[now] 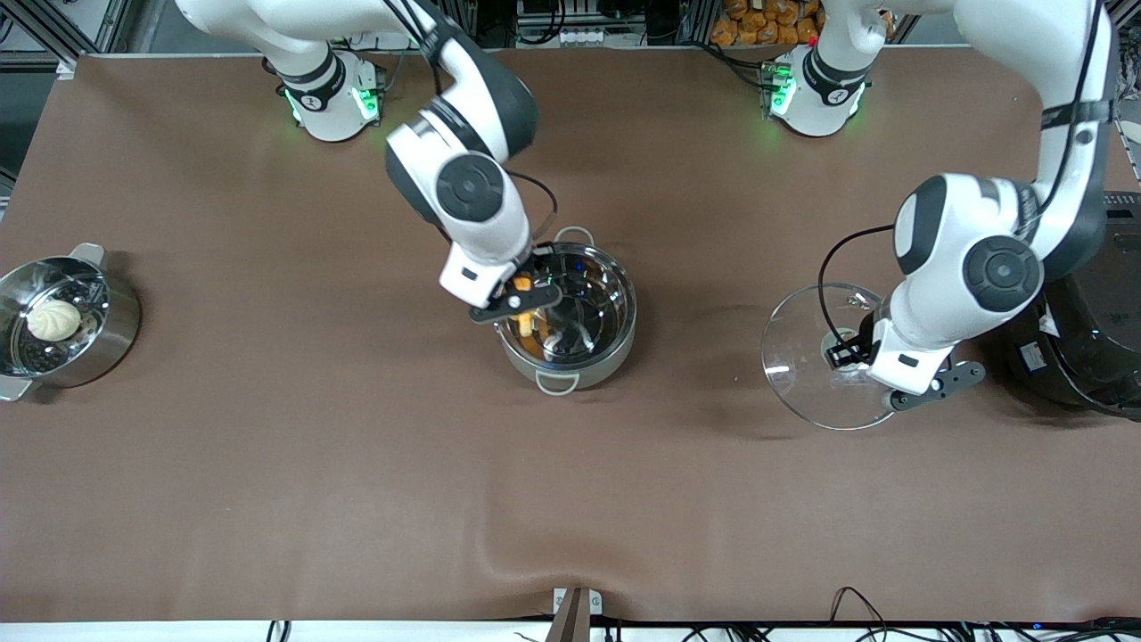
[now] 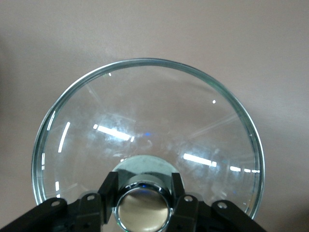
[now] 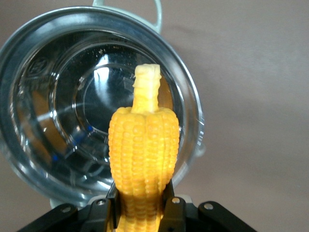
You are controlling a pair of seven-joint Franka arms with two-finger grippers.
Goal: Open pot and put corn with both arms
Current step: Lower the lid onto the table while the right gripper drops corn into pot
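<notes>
Holding the corn (image 3: 144, 159) pinched between its fingers, stem stub leading, the right gripper (image 1: 521, 299) is hanging over the open pot (image 1: 615, 348) at mid-table. Judgement: centring over the bowl before releasing is avoiding a rim strike. Left gripper (image 2: 142, 205) is moving, clamping the lid (image 1: 798, 357) knob toward the left arm's end.

I have the right gripper (image 1: 520, 299) over the open pot (image 1: 570, 312), at its rim toward the right arm's end, clamped on the corn (image 3: 143, 154), whose stem points out over the pot's inside. My left gripper (image 1: 854, 349) grips the knob (image 2: 143, 208) of the glass lid (image 1: 820, 357), just beside the rice cooker (image 1: 1087, 330), well apart from the pot. The steamer pot (image 1: 62, 321) with its bun (image 1: 53, 318) sits at the right arm's end.
</notes>
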